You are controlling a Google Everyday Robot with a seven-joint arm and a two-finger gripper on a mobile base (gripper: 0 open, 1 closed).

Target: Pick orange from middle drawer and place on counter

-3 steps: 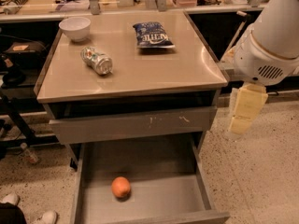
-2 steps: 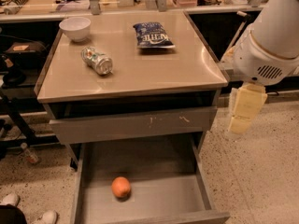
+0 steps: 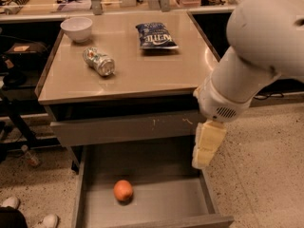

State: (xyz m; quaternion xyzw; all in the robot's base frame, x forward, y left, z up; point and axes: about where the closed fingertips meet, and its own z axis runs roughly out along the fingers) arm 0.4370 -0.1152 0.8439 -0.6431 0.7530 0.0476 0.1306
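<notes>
The orange (image 3: 123,191) lies on the grey floor of the open middle drawer (image 3: 164,201), left of centre. The tan counter (image 3: 147,72) is the cabinet top above it. My gripper (image 3: 203,156) hangs cream-coloured from the white arm, pointing down, just above the drawer's right wall and below the counter's front right corner. It is to the right of the orange and above it, not touching it. It holds nothing that I can see.
On the counter stand a white bowl (image 3: 76,28), a crushed can (image 3: 99,61) and a blue chip bag (image 3: 156,35). A closed drawer front (image 3: 123,128) sits above the open drawer. A cluttered bench (image 3: 52,6) runs behind. Shoes (image 3: 45,220) show at the bottom left.
My arm has swung left and down, bringing the gripper from beside the cabinet's right side to over the drawer's right wall. The orange has not moved.
</notes>
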